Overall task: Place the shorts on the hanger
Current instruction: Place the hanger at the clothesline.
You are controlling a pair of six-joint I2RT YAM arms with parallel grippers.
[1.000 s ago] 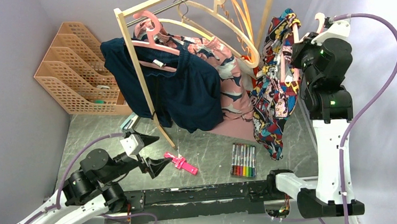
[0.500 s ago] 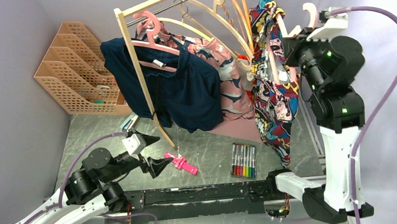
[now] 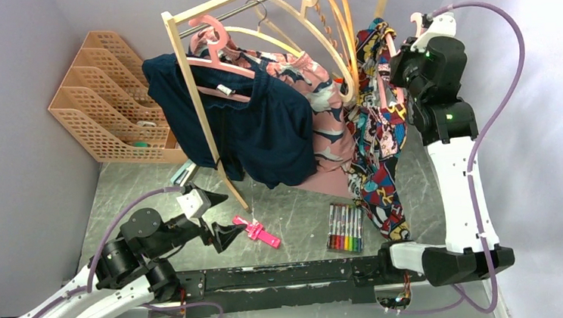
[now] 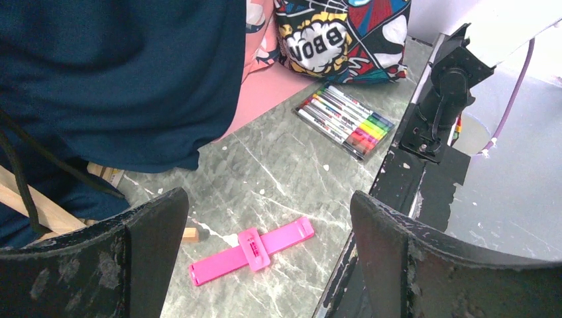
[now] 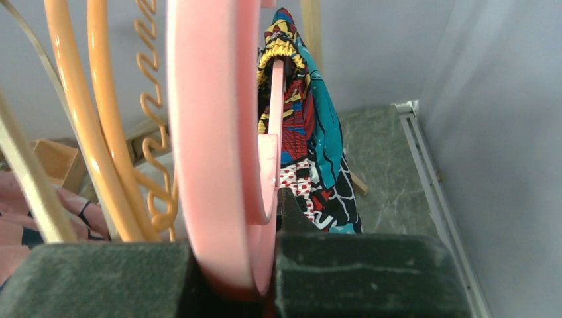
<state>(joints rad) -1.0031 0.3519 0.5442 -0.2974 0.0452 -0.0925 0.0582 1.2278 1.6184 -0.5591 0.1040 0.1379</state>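
The comic-print shorts [image 3: 376, 159] hang draped over the pale-pink hanger [image 5: 212, 132], next to the right end of the clothes rack. In the right wrist view the shorts [image 5: 311, 152] sit over the hanger's far shoulder. My right gripper [image 5: 265, 265] is shut on the hanger at the base of its thick hook and holds it high up [image 3: 404, 62]. In the top view the fabric hides most of the hanger. My left gripper [image 3: 221, 217] is open and empty, well over the table above a pink clip [image 4: 252, 250].
A wooden rack [image 3: 197, 112] carries a navy garment [image 3: 260, 123], a pink patterned garment [image 3: 330, 125] and cream and orange hangers [image 3: 333, 33]. A pack of markers [image 3: 344, 228] lies on the table to the left of the shorts' lower end. An orange file organiser [image 3: 106, 97] stands at the back left.
My right arm has swung left and in towards the rack's right end, carrying the hanger and shorts with it. The shorts now hang closer to the orange hangers. The left arm has hardly moved.
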